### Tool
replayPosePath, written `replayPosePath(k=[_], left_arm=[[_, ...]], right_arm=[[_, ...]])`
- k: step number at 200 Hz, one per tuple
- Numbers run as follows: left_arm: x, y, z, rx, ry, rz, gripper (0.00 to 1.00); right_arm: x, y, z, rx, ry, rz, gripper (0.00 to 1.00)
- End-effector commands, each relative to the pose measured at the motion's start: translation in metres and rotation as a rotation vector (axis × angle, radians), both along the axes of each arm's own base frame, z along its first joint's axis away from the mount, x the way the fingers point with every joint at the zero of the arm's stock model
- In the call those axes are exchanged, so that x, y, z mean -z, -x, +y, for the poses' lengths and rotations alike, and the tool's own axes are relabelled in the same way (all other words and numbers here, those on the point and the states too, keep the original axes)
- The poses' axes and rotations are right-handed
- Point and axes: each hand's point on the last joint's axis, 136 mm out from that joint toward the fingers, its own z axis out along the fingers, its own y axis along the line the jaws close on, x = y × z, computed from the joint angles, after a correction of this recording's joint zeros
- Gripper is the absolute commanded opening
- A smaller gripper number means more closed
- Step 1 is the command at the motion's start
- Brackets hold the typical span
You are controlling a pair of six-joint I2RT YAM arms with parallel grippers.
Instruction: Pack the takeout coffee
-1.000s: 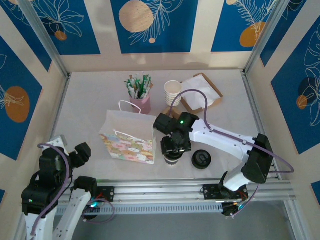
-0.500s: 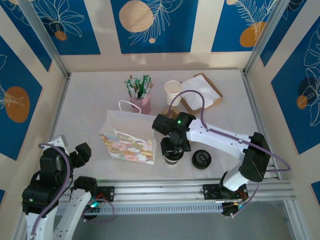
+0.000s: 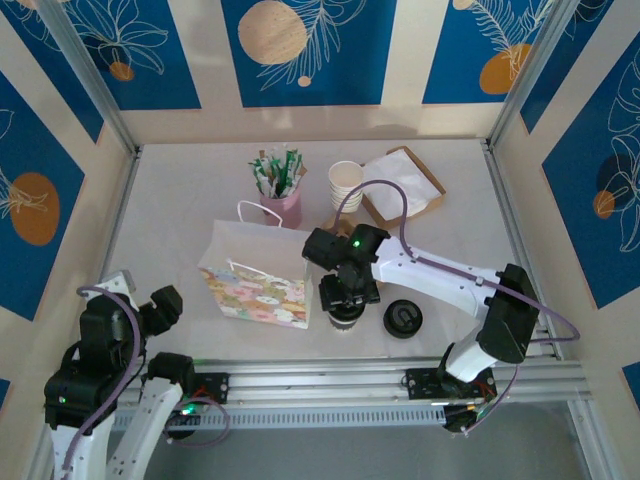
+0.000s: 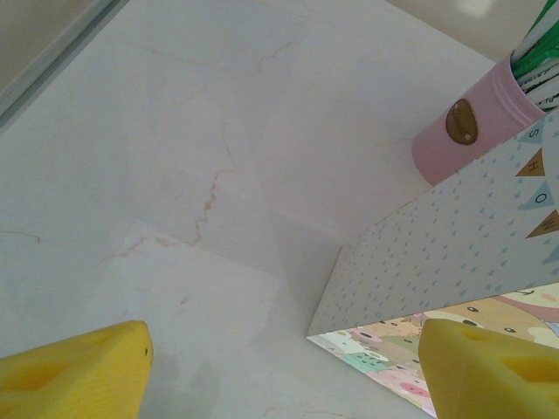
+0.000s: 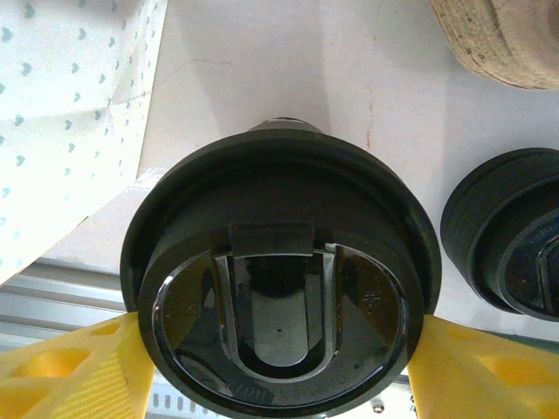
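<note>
The left gripper [image 3: 160, 305] hangs over the near left corner of the table [image 3: 180, 200], its yellow fingers [image 4: 79, 375] spread wide with nothing between them (below is bare white surface, faintly veined). Along the near edge, left of the middle, stands a paper bag [image 3: 255, 280]. It is flat-sided, printed with pastel animals on its face and tiny drops on its side. Behind it a smooth pink tumbler [image 3: 281, 208] holds green-wrapped sticks. Just right of the bag is the coffee cup [image 3: 346, 320], upright on the table close to the near edge. It has a cream paper body under a glossy black plastic lid, round, with a raised rim and a U-shaped sip tab. The right gripper [image 3: 346, 300] sits down over it, its yellow fingers [image 5: 79, 375] parted at opposite sides of the lid, not closed on it. A loose lid [image 3: 403, 318], black and low, lies just to the right, apart from the cup
</note>
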Motion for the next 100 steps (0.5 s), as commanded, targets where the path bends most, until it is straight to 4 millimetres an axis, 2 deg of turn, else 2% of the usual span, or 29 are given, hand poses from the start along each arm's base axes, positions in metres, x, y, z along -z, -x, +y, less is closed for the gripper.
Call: replayPosePath(k=[1, 39, 100], left_arm=[[0.002, 0.001, 0.002, -0.002, -0.015, 0.0, 0.8], [0.003, 0.001, 0.002, -0.003, -0.015, 0.003, 0.8], [0.003, 0.001, 0.002, -0.002, -0.015, 0.002, 0.8]], right_arm=[[0.002, 0.005, 0.003, -0.017, 0.002, 0.03, 0.72], [0.009, 0.008, 0.004, -0.022, 0.017, 0.052, 0.72], [0.02, 0.013, -0.009, -0.007, 0.081, 0.071, 0.72]])
